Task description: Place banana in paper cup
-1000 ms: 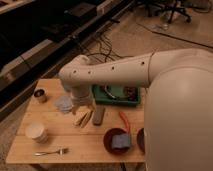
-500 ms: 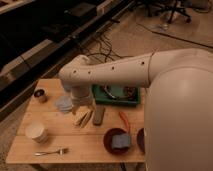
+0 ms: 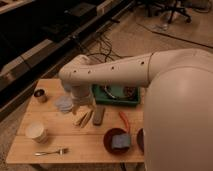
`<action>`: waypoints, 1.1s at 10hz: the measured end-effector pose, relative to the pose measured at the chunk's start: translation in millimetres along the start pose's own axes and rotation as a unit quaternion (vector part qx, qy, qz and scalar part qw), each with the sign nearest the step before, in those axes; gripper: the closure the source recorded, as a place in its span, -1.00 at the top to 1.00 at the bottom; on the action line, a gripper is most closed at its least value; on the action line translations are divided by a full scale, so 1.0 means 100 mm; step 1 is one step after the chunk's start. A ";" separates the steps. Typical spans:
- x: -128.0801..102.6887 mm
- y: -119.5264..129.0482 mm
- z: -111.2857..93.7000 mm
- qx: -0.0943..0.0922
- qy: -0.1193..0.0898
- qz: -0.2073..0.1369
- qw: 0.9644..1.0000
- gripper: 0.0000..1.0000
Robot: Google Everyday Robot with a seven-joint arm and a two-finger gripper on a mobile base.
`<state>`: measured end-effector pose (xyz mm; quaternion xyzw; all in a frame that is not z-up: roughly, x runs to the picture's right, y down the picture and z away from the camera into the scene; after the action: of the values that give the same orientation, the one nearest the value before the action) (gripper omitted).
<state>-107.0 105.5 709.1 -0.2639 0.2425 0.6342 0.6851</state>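
The banana (image 3: 82,119), small and pale yellow, lies on the wooden table (image 3: 80,142) near its middle. My gripper (image 3: 81,106) hangs at the end of the white arm well above the banana's far end. It is open and holds nothing. The paper cup (image 3: 37,132), short and cream-white, stands upright at the table's front left, well apart from the banana and the gripper.
A small metal cup (image 3: 40,95) stands at the back left. A clear round lid (image 3: 63,103) lies left of the gripper, and a dark grey bar (image 3: 99,114) and an orange stick (image 3: 124,121) to its right. A green tray (image 3: 116,96) sits behind. A dark bowl (image 3: 119,141) and a fork (image 3: 50,151) are in front.
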 end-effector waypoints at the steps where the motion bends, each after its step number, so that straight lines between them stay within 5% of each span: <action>1: 0.00 0.03 0.09 -0.002 0.008 -0.003 1.000 0.30; 3: -0.07 -0.06 0.43 0.000 0.017 0.016 1.000 0.30; 6: -0.18 -0.16 0.86 -0.005 0.000 0.038 0.999 0.30; 11: -0.28 -0.26 0.94 -0.028 -0.058 0.049 0.997 0.30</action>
<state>-83.9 146.0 799.3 -0.2338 0.1976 0.6875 0.6585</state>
